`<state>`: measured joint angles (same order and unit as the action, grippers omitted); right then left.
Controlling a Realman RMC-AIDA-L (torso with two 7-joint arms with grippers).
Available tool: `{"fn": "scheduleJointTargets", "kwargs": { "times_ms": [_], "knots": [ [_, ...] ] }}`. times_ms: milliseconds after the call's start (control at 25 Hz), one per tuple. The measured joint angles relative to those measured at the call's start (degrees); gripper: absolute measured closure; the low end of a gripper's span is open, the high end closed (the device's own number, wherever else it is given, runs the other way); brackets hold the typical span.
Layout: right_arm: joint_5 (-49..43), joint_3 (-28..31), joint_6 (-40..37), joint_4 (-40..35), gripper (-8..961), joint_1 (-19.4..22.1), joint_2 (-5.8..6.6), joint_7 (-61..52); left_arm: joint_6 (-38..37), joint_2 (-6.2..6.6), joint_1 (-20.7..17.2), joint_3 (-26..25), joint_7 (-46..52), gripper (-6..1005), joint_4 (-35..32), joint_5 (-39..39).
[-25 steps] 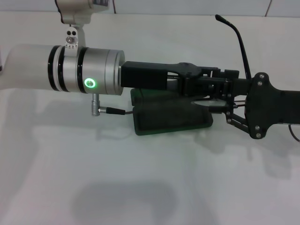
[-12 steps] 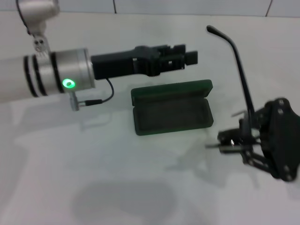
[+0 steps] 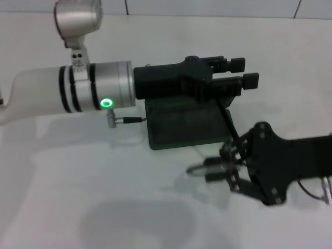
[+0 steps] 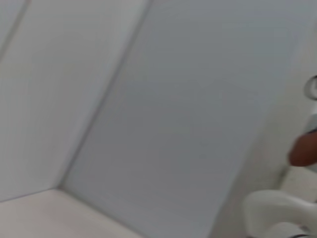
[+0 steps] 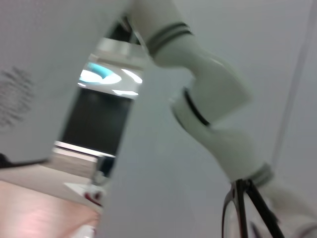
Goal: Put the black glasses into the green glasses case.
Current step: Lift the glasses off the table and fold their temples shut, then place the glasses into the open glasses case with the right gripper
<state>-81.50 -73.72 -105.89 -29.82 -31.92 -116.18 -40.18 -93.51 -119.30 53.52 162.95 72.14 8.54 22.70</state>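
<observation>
The green glasses case lies open on the white table, its lid side partly hidden under my left gripper. That gripper is open and empty and hovers over the case's back edge. My right gripper comes in from the right, just in front of the case's right front corner. It is shut on the black glasses. One thin temple arm slants up over the case and a lens rim pokes out to the left. In the right wrist view the glasses show as a black rim with temple arms.
The left wrist view shows mostly a pale wall. The right wrist view shows my white left arm and a room beyond. A cable plug sticks out under the left wrist, beside the case.
My left gripper pulled back to the left, then came forward again over the case. My right gripper moved left and nearer with the glasses, and the once upright temple arm now slants low.
</observation>
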Motion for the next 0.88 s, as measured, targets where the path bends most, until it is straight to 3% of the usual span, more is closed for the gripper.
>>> {"fn": "scheduleJointTargets", "kwargs": {
  "times_ms": [200,640,760,880],
  "knots": [
    [2.27,0.12,4.83,-0.55,775,1.55,0.17,0.55,-4.11,0.27,-0.26,-0.01,-1.64,378,0.27,-1.80],
    [1.95,-0.03,7.19,-0.61,762,1.92,0.39,0.78,-6.34,0.41,0.28,-0.01,-1.78,377,1.06,-2.92],
    [1.69,-0.81,9.71,-0.61,758,2.49,0.39,3.66,-5.97,0.38,-0.86,0.00,-2.03,378,2.87,0.52],
    [2.42,-4.61,19.01,-2.82,755,4.24,0.05,10.05,-4.98,0.02,-3.96,-0.01,-1.99,378,6.77,8.67]
  ]
}}
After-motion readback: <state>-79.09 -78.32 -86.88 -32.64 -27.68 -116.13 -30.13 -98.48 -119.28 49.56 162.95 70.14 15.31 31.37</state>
